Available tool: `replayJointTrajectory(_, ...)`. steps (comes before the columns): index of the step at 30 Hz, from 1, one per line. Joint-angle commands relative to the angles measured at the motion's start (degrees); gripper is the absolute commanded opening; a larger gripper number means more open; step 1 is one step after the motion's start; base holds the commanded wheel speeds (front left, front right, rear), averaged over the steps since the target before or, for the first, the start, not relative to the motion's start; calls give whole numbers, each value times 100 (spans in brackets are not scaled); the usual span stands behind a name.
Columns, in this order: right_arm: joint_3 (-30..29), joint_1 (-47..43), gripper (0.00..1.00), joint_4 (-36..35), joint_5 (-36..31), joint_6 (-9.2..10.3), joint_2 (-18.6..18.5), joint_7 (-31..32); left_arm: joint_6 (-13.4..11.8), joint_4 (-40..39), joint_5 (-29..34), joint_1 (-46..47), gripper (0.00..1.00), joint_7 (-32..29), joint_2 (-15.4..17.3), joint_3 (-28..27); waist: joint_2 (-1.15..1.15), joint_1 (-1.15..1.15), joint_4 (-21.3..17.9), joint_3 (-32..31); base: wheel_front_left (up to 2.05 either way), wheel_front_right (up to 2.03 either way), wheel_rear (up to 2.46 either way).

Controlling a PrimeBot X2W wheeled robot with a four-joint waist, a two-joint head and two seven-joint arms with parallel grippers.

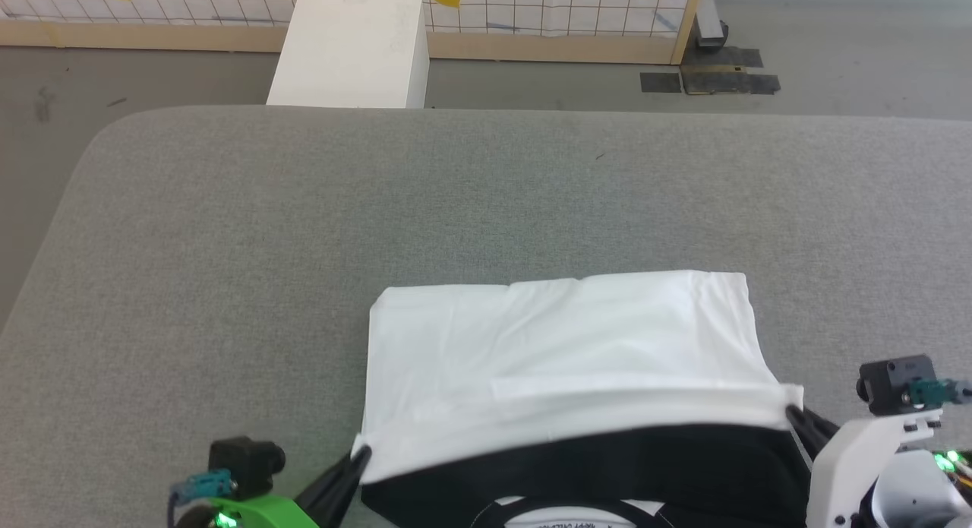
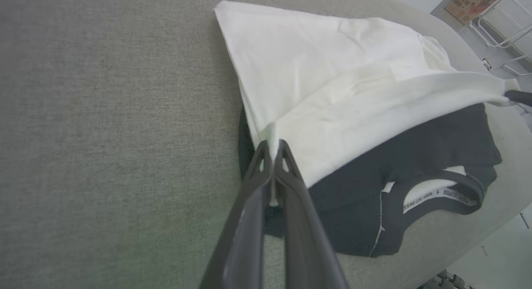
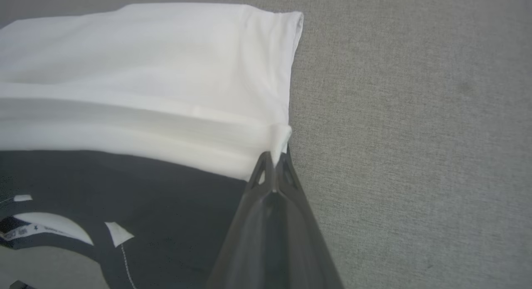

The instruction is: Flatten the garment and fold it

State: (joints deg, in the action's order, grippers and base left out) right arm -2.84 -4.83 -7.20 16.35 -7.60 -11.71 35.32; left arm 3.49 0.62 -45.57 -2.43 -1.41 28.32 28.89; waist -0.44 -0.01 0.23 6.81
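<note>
The garment lies near the front edge of the grey table, its white body doubled back toward the black upper part and black neckband. My left gripper is shut on the left corner of the lifted white edge; the left wrist view shows that corner pinched in my left gripper over the garment. My right gripper is shut on the right corner, seen close in the right wrist view at the gripper against the garment. The white hem is stretched between both grippers above the black part.
The grey padded table stretches far and to both sides. Beyond its far edge stands a white box on the floor, before a gridded partition with a wooden base. Black tape patches mark the floor at the right.
</note>
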Motion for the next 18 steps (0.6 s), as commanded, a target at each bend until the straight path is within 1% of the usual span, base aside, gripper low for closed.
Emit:
replayJointTrajectory(1, -43, -121, 0, -17, -78, 11, 45, 35, 34, 102, -39, -113, 0, 26, -31, 46, 42, 1, -3, -14, 0, 0, 0)
replayJointTrajectory(4, -50, -305, 0, 40, -121, 11, 129, 109, 76, 345, -8, -151, 0, 45, -90, 168, 42, 1, -1, -26, 0, 0, 0)
replayJointTrajectory(11, 91, -538, 0, 303, -189, 11, 171, 323, 139, 819, 146, -75, 0, -49, -189, 470, 42, 1, -11, -26, 0, 0, 0)
replayJointTrajectory(12, 94, -568, 0, 342, -186, 11, 188, 390, 136, 883, 159, -66, 45, -47, -211, 493, 42, 1, -13, -26, 0, 0, 0)
replayJointTrajectory(13, 127, -589, 38, 346, -184, 11, 184, 438, 130, 927, 170, -58, 98, -34, -228, 503, 42, 1, -11, -27, 0, 0, 0)
replayJointTrajectory(14, 157, -611, 98, 330, -191, 11, 167, 470, 117, 980, 191, -44, 100, -25, -244, 518, 42, 1, -10, -31, 0, 0, 0)
replayJointTrajectory(15, 148, -637, 100, 330, -195, 11, 163, 506, 108, 1017, 210, -34, 100, -15, -255, 530, 42, 1, -9, -36, 0, 0, 0)
replayJointTrajectory(18, 58, -760, 100, 298, -233, 11, 182, 670, 34, 1144, 237, -49, 100, 79, -310, 521, 42, 1, -2, -89, 0, 0, 0)
